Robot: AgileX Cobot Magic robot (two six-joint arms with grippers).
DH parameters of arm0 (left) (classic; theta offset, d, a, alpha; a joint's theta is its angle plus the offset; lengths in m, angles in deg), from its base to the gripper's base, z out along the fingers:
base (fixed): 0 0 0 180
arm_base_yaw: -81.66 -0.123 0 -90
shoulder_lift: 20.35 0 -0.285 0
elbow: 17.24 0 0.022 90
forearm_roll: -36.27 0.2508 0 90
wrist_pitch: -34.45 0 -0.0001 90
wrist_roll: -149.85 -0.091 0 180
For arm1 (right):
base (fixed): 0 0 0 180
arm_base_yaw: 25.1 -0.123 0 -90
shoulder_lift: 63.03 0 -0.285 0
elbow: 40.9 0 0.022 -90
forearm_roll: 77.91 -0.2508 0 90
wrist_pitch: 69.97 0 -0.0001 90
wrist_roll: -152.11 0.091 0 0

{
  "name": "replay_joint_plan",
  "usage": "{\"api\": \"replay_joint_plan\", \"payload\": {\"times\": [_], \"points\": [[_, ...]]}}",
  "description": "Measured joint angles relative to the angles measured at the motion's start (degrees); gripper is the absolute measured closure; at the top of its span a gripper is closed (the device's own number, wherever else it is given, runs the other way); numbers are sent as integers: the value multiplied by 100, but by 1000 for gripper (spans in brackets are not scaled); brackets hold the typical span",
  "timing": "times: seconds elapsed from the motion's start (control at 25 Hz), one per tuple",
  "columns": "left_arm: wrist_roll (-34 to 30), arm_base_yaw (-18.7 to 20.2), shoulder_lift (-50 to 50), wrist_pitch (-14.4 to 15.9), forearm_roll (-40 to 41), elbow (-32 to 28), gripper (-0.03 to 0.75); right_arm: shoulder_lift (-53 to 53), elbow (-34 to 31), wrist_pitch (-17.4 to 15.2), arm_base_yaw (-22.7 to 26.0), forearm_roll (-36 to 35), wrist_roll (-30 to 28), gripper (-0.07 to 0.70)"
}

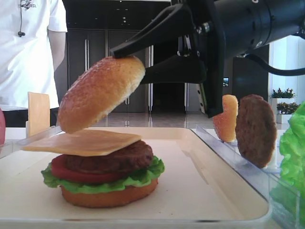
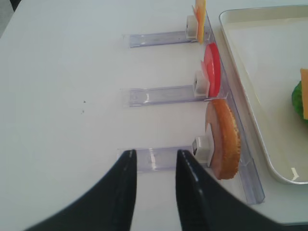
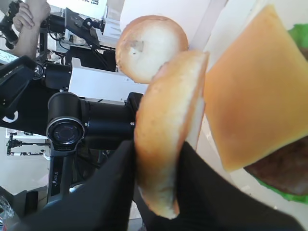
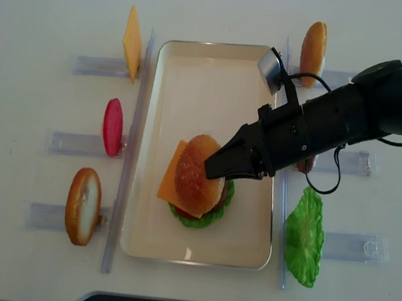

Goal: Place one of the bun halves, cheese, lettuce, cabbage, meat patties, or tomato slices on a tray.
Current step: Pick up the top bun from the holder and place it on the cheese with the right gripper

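The right pincer is clamping the seeded bun top, holding it tilted just above the cheese slice capping the stacked burger on the cream tray. The left pincer is hanging half open and empty over the surface, left of the tray.

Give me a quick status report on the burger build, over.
Right gripper shut on bun top, tilted just above cheese. Left gripper half open, empty, off tray. Nothing in the way.
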Motion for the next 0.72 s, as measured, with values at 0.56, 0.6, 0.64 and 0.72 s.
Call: {"api": "replay_joint_plan", "payload": {"times": [0.56,0.6,0.64,0.72], "points": [[0,0,0,0,0,0,496,-12,0,0,0,-58,-33,413],[0,0,0,0,0,0,496,-12,0,0,0,-58,-33,413],[0,0,0,0,0,0,496,-12,0,0,0,-58,-33,413],[0,0,0,0,0,0,496,-12,0,0,0,-58,-33,413]]}}
